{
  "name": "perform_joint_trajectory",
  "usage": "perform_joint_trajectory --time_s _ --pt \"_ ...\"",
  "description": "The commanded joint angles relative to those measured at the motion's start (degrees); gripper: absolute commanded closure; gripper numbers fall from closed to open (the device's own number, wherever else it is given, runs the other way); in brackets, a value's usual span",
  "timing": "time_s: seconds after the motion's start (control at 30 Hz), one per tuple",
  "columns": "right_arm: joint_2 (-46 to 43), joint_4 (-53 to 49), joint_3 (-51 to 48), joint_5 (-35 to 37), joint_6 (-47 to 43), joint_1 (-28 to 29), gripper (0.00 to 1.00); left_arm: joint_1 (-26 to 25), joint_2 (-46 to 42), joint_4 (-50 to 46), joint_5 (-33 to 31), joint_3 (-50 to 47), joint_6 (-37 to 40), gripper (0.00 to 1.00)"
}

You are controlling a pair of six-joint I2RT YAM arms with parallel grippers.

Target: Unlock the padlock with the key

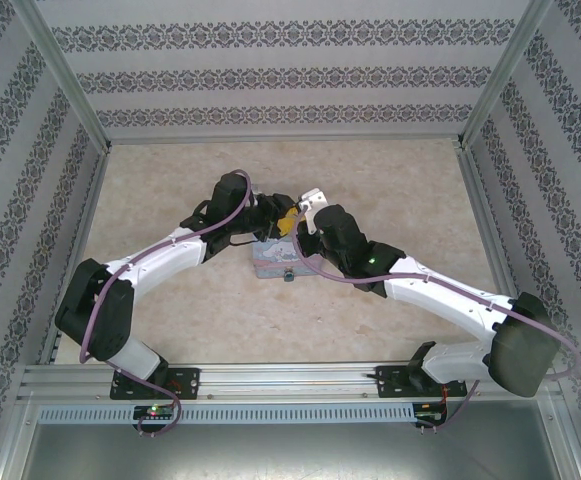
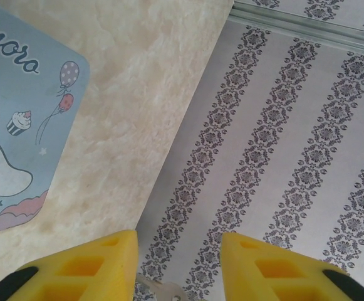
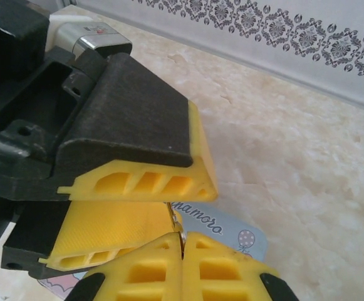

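The key (image 3: 176,221), lower centre, is pinched in the right gripper (image 3: 183,241), jaws closed on it. Left gripper (image 2: 178,237) jaws stand apart either side, likely for a handover. The padlock (image 1: 288,275), mid-frame, hangs at the tin (image 2: 19,94) edge.

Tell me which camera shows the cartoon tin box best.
Top external: the tin shows most of its outline on the table, though it is small and partly covered. Left wrist gives a close lid corner with balloons and a cupcake. Right wrist gives a lid strip with lettering, low in the frame.
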Motion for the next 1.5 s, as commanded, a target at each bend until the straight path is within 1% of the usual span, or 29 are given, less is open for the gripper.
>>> perform_joint_trajectory --time_s 0.0,0.3,0.57,0.87,0.9,0.93,1.0,1.03,1.1,1.13,1.2,1.3,1.4,1.47 --pt "0.58 0.56 1.63 2.01 -1.27 0.67 1.00 -0.67 0.28 1.46 0.08 1.47 -1.38 0.66" --pt "1.28 0.52 1.94 2.18 -0.83 0.66 1.00 -0.78 0.42 1.97 0.09 1.22 -1.63 0.80" --pt "1.63 0.51 2.16 2.01 -0.07 0.66 1.00 -0.88 0.46 2.41 0.25 0.89 -1.75 0.88" --pt "1.53 0.36 2.91 2.35 1.09 0.68 1.00 -1.14 0.55 2.65 0.25 0.50 -1.31 1.00" --pt "1.18 -0.13 3.15 2.68 1.62 0.59 0.97 -1.12 0.60 3.11 0.25 0.30 -0.94 1.00" --pt "0.73 -0.84 3.41 2.79 2.31 0.45 0.86 -1.16 0.79 3.61 0.21 0.21 -0.22 1.00" --pt "-1.41 -3.14 3.58 1.10 5.33 -1.16 0.60 -0.89 1.35 3.13 0.25 0.56 3.12 1.00" --pt "-2.71 -4.09 3.33 -0.10 7.43 -2.43 0.52 -0.78 1.61 3.72 0.33 0.72 5.33 1.00" --pt "-5.74 -6.57 2.72 -5.78 12.77 -6.70 0.41 -0.40 2.34 2.77 0.73 1.72 10.99 1.00" --pt "-7.13 -7.24 2.23 -8.26 15.63 -8.78 0.36 -0.25 2.55 4.27 0.82 1.75 13.32 1.00" --pt "-9.64 -7.54 0.88 -15.86 22.36 -13.96 0.30 0.00 3.09 4.32 0.88 2.50 19.40 1.00" --pt "-11.62 -5.78 -1.19 -23.96 31.75 -19.38 0.24 -0.02 3.88 5.65 1.10 3.77 27.87 1.00" --pt "-11.76 -2.83 -2.63 -29.25 39.72 -22.06 0.23 -0.03 4.67 5.22 1.56 5.45 35.81 1.00" --pt "-11.39 -0.11 -3.59 -31.69 44.49 -22.80 0.23 -0.01 5.11 6.33 3.14 6.39 39.81 1.00"
